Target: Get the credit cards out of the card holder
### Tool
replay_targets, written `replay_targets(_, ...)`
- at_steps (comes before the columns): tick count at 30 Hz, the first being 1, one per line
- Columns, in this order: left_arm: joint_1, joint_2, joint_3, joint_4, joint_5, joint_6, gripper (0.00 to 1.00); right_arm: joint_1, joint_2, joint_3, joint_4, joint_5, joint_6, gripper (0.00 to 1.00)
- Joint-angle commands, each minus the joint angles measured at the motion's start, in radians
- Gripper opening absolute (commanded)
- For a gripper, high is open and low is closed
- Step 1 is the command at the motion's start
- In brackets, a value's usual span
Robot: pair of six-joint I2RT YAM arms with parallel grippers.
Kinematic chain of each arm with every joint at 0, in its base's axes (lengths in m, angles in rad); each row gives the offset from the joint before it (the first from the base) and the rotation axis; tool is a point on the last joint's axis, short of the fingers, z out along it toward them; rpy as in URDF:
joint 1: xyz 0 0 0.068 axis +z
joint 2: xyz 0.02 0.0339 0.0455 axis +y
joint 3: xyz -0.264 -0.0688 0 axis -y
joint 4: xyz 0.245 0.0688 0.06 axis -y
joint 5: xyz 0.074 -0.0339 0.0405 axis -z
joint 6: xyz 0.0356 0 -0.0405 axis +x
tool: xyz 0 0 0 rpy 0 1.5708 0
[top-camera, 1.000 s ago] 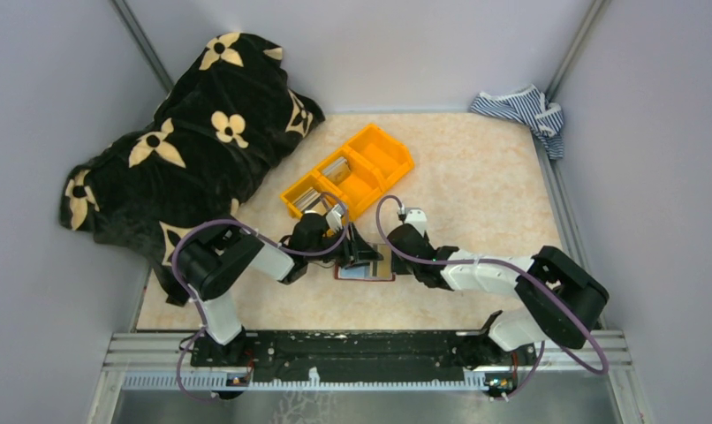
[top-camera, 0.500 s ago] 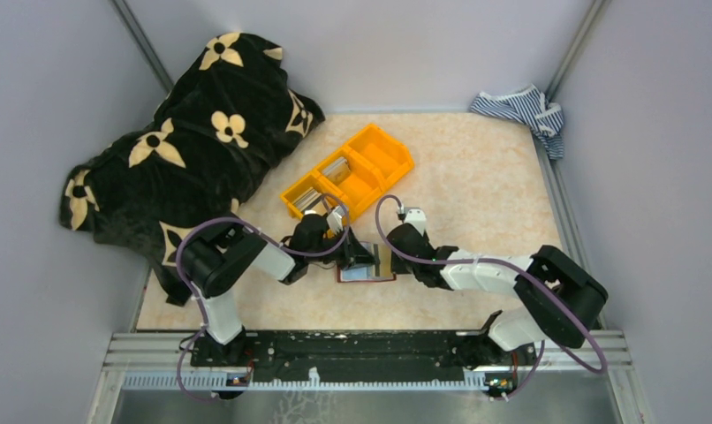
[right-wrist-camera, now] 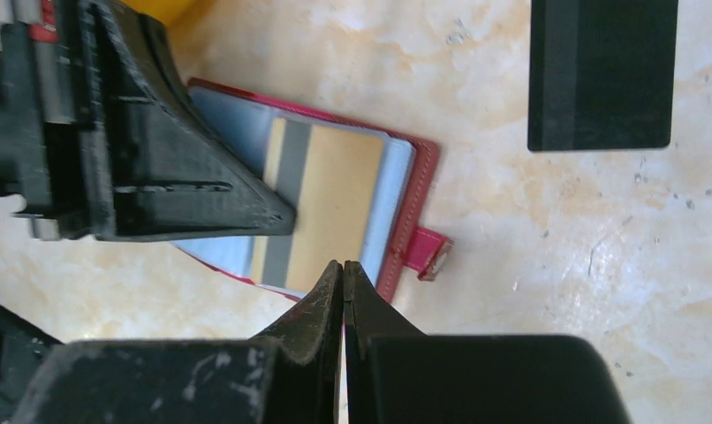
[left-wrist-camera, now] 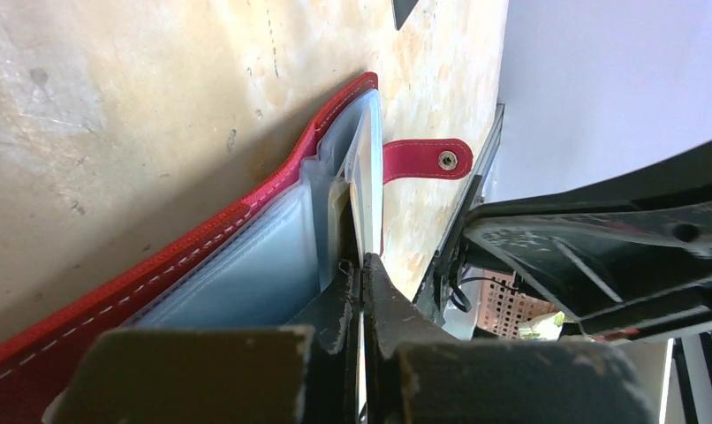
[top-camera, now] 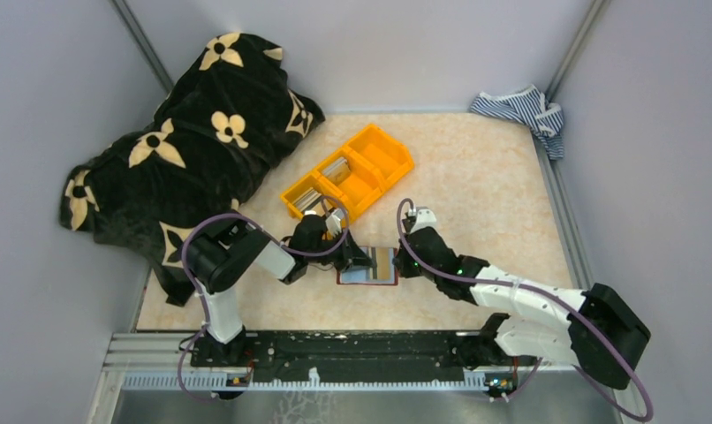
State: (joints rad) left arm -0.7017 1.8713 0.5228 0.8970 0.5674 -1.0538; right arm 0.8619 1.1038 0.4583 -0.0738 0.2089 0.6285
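The top view sets the scene. The card holder [top-camera: 367, 267] lies open on the beige mottled table [top-camera: 476, 177] just below the middle of the frame. The left gripper [top-camera: 359, 259] meets it from the left and the right gripper [top-camera: 403, 263] hovers by its right edge. Above them an orange bin [top-camera: 381, 159] sits at a slant. A black blanket [top-camera: 185, 150] with cream flowers fills the upper left, and a striped cloth [top-camera: 522, 108] is bunched in the upper right corner. Bare table stretches right of the bin.

Only the right wrist view shows the cards plainly. A beige card [right-wrist-camera: 326, 199] with a grey stripe lies flat in a pale blue pocket. A black card [right-wrist-camera: 600, 75] lies by itself on the table at upper right, well apart from the holder. The right gripper's fingers [right-wrist-camera: 321, 309] are pressed together with nothing between them, their tips above the holder's near red border beside the little tab [right-wrist-camera: 427, 252]. They do not touch it.

The left wrist view runs low along the holder's stitched red cover [left-wrist-camera: 158, 265] and glossy, translucent blue pockets [left-wrist-camera: 255, 265]. The left gripper's fingers [left-wrist-camera: 335, 309] are pressed together on a thin pale edge [left-wrist-camera: 367, 194] rising from the pockets. Whether that edge is a card or pocket film cannot be told. The tab's metal snap [left-wrist-camera: 447, 160] shows past it.
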Motion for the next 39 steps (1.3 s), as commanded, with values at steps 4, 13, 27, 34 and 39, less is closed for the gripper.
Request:
replay_targets(4,0.007,0.007,0.008,0.001,0.020,0.028,0.00,0.004,0.043,0.064,0.075,-0.042,-0.052,0.00)
replay_targets(13,0.007,-0.015,0.011,-0.039,0.018,0.051,0.00,0.003,0.193,0.039,0.181,-0.082,-0.028,0.00)
replay_targets(27,0.021,-0.041,-0.001,-0.035,0.054,0.046,0.27,0.001,0.230,0.006,0.186,-0.073,-0.003,0.00)
replay_targets(34,0.036,-0.058,-0.014,-0.034,0.061,0.046,0.29,-0.005,0.261,0.001,0.198,-0.085,0.005,0.00)
replay_targets(39,0.046,-0.060,-0.032,-0.022,0.066,0.046,0.29,-0.015,0.267,-0.005,0.203,-0.091,0.010,0.00)
